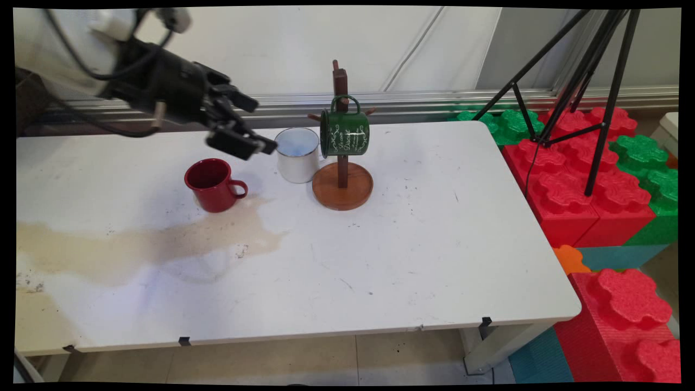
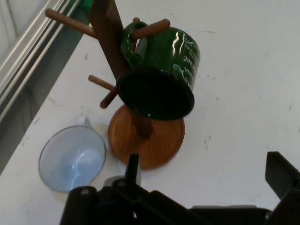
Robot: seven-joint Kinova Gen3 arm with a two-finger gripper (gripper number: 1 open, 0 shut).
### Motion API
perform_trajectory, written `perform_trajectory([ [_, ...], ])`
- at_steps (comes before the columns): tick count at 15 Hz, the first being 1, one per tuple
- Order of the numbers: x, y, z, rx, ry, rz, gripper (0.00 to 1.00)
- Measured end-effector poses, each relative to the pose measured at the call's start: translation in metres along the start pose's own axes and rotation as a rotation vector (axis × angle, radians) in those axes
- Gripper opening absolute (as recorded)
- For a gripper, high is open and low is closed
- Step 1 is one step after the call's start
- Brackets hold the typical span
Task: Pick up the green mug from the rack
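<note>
My black gripper (image 1: 263,126) hangs open above the table with nothing between its fingers, just left of a white mug (image 1: 297,155). The white mug stands upright beside the round base of a wooden mug tree (image 1: 342,187). A green mug (image 1: 345,132) hangs by its handle from a peg of the tree. A red mug (image 1: 213,184) stands upright below and left of the gripper. In the hand view the gripper (image 2: 206,180) points toward the tree's base (image 2: 154,138). The green mug (image 2: 161,70) hangs ahead with its mouth facing me, and the white mug (image 2: 72,157) lies to the left.
A brown shadow (image 1: 136,244) spreads over the table's left part. Off the table's right edge stand red and green foam blocks (image 1: 592,201) and a black tripod (image 1: 586,81). A metal rail runs along the wall behind the table.
</note>
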Motion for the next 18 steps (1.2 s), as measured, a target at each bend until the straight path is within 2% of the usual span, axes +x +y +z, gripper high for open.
perform_trajectory([
  [11,0.003,-0.007,0.089,-0.066,0.07,-0.142,1.0],
  [18,0.002,-0.003,0.127,-0.097,0.121,-0.22,1.0],
])
